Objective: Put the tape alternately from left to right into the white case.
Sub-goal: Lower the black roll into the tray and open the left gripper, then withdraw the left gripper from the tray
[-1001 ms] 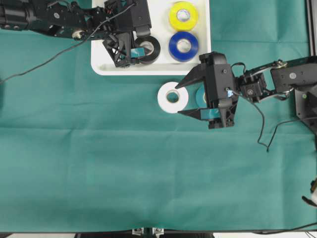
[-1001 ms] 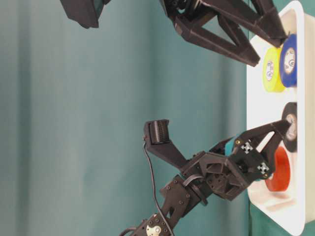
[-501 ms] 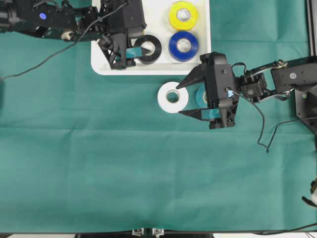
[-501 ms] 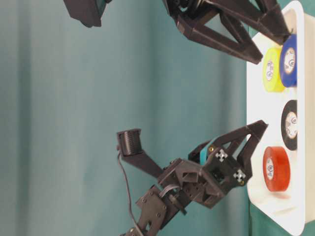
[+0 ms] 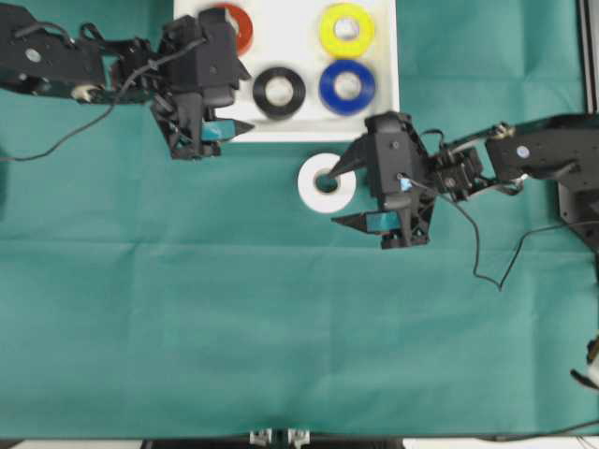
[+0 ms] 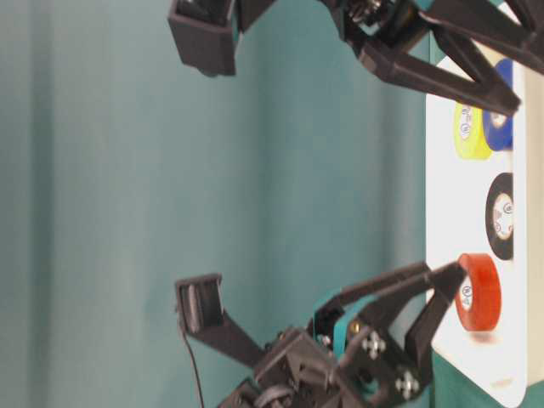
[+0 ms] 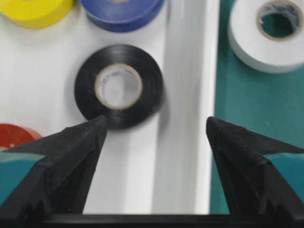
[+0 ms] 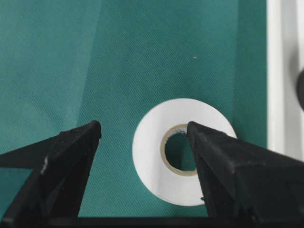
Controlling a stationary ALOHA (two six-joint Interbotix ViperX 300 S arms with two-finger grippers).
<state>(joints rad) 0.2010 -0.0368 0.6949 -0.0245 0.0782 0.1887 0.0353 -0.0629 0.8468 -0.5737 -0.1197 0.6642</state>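
White tape next — right hand nearest

Right hand [image 5: 343, 195] spread wide, empty, straddling the flat white tape [image 5: 327, 183] — case [image 5: 386, 129] just beyond.

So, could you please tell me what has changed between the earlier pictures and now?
The left gripper, open, has pulled back off the black tape and out over the near rim of the white case, uncovering the red tape. The right gripper, open, has advanced leftward to the white tape, one finger over its hole. The yellow tape, blue tape and white tape stayed put.
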